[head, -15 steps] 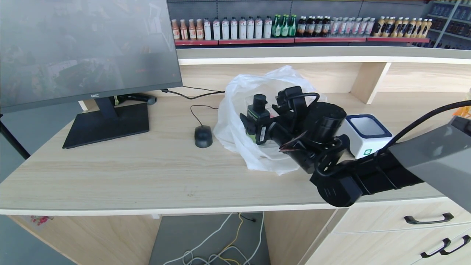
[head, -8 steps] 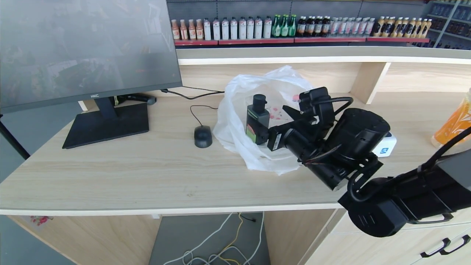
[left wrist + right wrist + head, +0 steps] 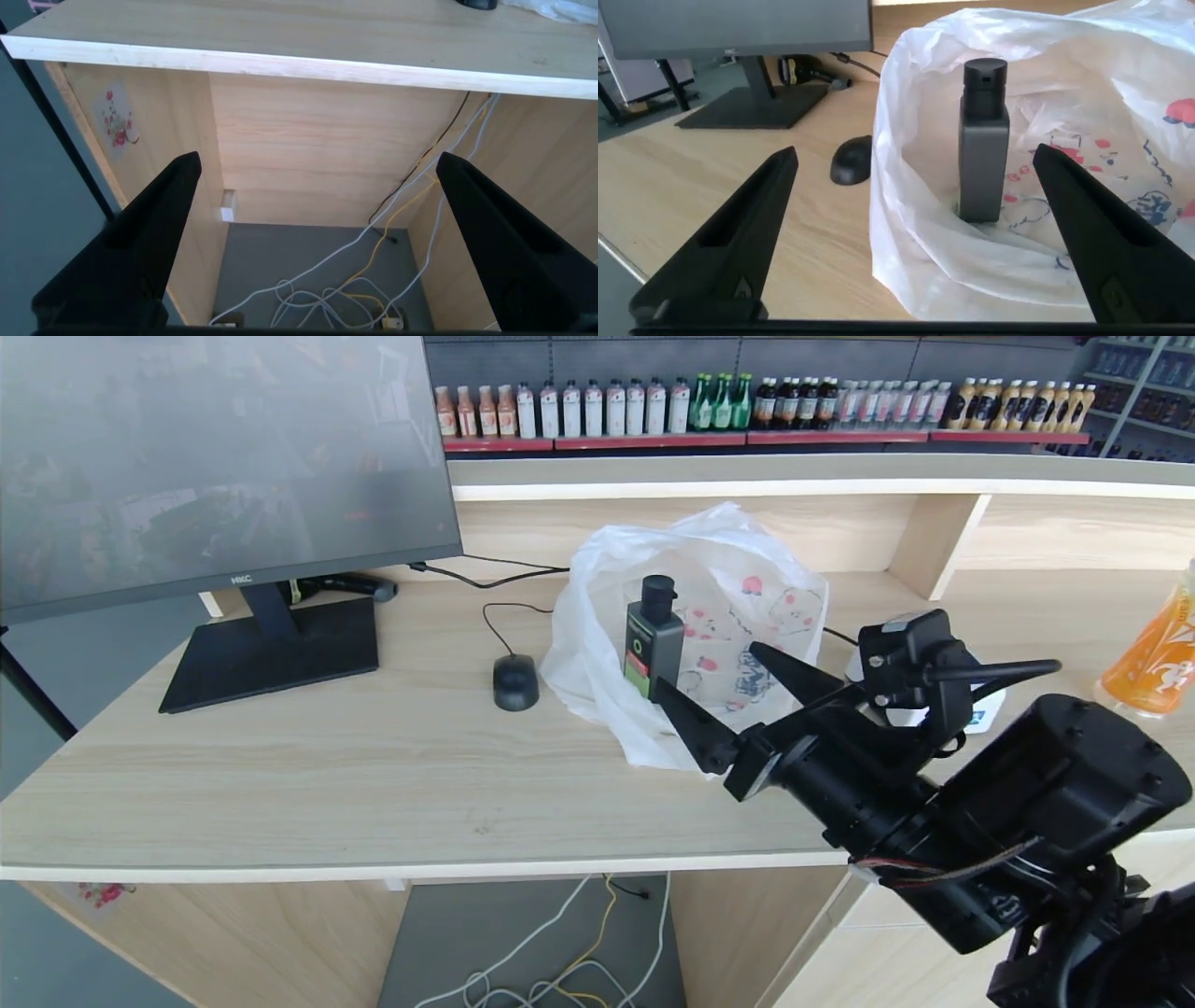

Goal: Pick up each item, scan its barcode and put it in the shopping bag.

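Note:
A dark grey bottle (image 3: 652,637) with a black cap stands upright inside the white plastic shopping bag (image 3: 597,644) on the counter; it also appears as the grey bottle (image 3: 982,140) in the white bag (image 3: 915,187). My right gripper (image 3: 738,700) is open and empty, drawn back in front of the bag, its black fingers (image 3: 695,728) pointing at the bottle. An orange drink bottle (image 3: 1156,653) stands at the counter's far right. My left gripper (image 3: 318,233) hangs open in front of the counter edge, facing the cupboard space and cables.
A white barcode scanner (image 3: 980,705) sits behind my right arm. A monitor (image 3: 224,457) on its stand and a black mouse (image 3: 514,680) occupy the counter's left. Shelves of bottles (image 3: 747,403) line the back wall. Drawers sit under the counter at right.
My right gripper has pulled back from the grey bottle toward the counter's front right. Its fingers have stayed open.

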